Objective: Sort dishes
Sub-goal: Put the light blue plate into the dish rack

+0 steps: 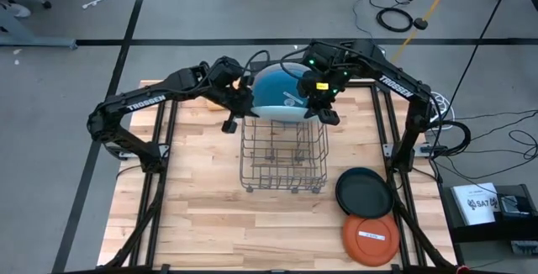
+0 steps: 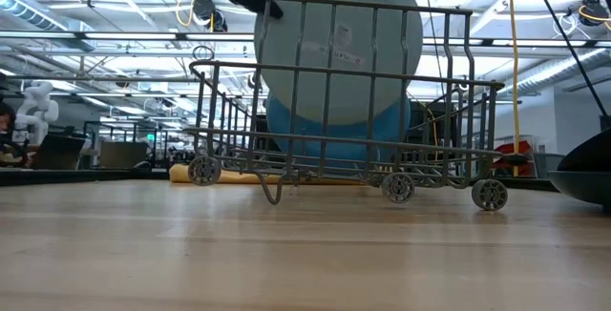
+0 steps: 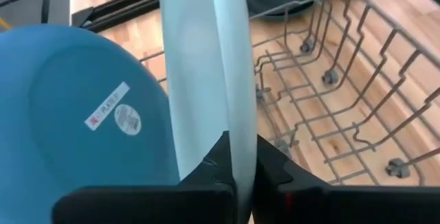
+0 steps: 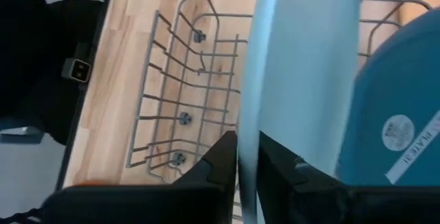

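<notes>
A large pale grey plate [image 2: 339,53] stands on edge over the far end of the wire rack [image 1: 284,152]. My left gripper [image 3: 237,159] and my right gripper [image 4: 247,148] are each shut on it, one at each side. A large blue plate [image 1: 277,87] with white stickers stands just behind it, tilted toward the far edge; what it rests on is hidden. A black plate [image 1: 364,192] and an orange plate [image 1: 370,239] lie flat on the table at the near right. My left gripper pinches the grey plate's rim [image 3: 234,114] on its left side between the two fingers, one finger on each face. It comes in from the table's left. The plate stands upright, clear of the rack's floor. My right gripper pinches the grey plate's rim [image 4: 249,107] on its right side between the two fingers, one finger on each face. It comes in from the table's right. The plate is upright between the two grippers.
The rack's wire walls and tines [image 3: 330,80] lie right under the grey plate. A tan cloth [image 2: 220,173] lies on the table behind the rack at the far left. Bare wood [image 1: 193,207] lies to the left of the rack and in front of it.
</notes>
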